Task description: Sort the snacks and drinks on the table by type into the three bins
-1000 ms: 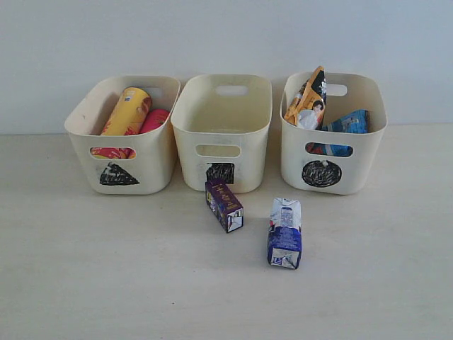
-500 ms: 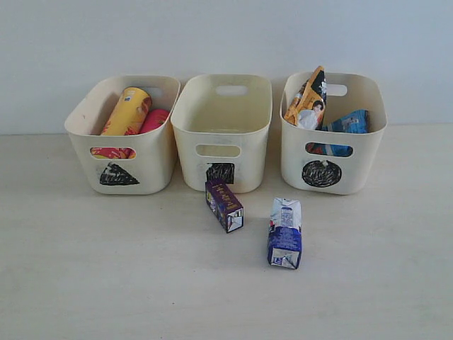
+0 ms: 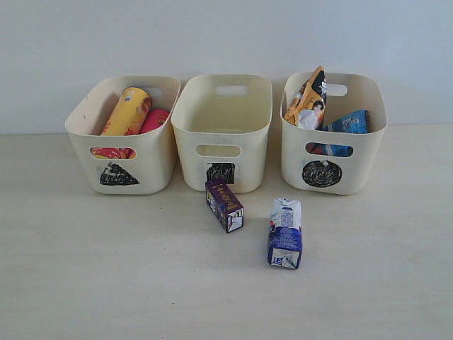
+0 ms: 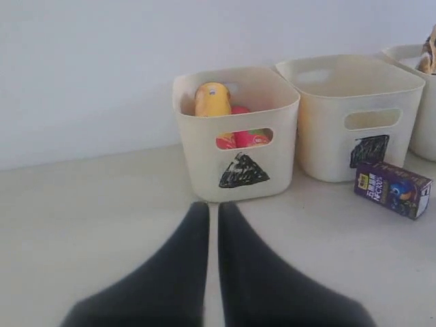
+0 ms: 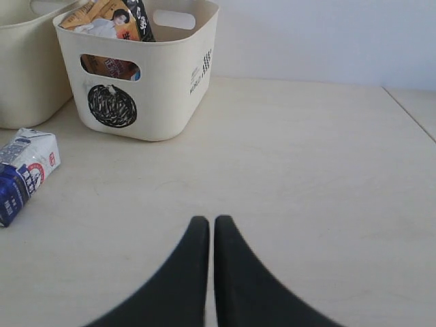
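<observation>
Jaws together and empty, the left gripper (image 4: 213,206) has the purple carton (image 4: 393,189) off to its right, the right gripper (image 5: 210,221) the blue-and-white carton (image 5: 24,174) off to its left; either likely needs grasping next for the square-marked bin (image 4: 327,129).

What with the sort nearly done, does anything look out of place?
Yes. The purple carton and blue-white carton lie tipped on the table, outside the bins, while the square bin looks empty. The orange-black bag pokes above the circle bin rim.
</observation>
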`<state>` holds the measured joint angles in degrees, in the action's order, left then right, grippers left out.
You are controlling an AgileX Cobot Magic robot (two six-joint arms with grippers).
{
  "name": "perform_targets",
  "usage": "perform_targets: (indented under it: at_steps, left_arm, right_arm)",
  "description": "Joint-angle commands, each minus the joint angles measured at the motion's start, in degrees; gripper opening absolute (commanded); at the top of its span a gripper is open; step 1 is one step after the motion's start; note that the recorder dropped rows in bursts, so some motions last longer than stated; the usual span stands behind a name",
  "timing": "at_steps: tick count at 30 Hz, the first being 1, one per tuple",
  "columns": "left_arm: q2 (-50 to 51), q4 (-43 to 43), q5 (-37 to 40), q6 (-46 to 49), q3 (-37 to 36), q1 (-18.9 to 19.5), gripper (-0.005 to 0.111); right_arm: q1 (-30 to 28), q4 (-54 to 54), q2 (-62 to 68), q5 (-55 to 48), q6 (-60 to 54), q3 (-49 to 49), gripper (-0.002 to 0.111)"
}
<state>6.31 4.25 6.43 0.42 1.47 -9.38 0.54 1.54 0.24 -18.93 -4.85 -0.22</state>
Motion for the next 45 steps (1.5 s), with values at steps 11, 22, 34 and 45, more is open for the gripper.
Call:
perform_targets:
  at_steps: [11, 22, 34, 45]
  left_arm:
    - [-6.31, -2.32, 9.68, -0.91, -1.47, 3.07, 0.004]
    - [-6.31, -2.31, 9.68, -0.91, -1.47, 3.07, 0.004]
    - [-6.31, -2.31, 9.68, -0.91, -1.47, 3.07, 0.004]
    - [-6.31, -2.31, 9.53, -0.91, -1.47, 3.07, 0.004]
  right_arm:
    - [0.02, -0.07, -0.24, 0.21, -0.15, 0.22, 0.0]
    - [0.02, -0.07, -0.24, 0.21, -0.15, 0.22, 0.0]
    - [0.02, -0.71, -0.24, 1.45, -0.25, 0.22, 0.0]
    - [0.02, 13.86, -0.24, 28.96, 16.72, 0.22, 0.0]
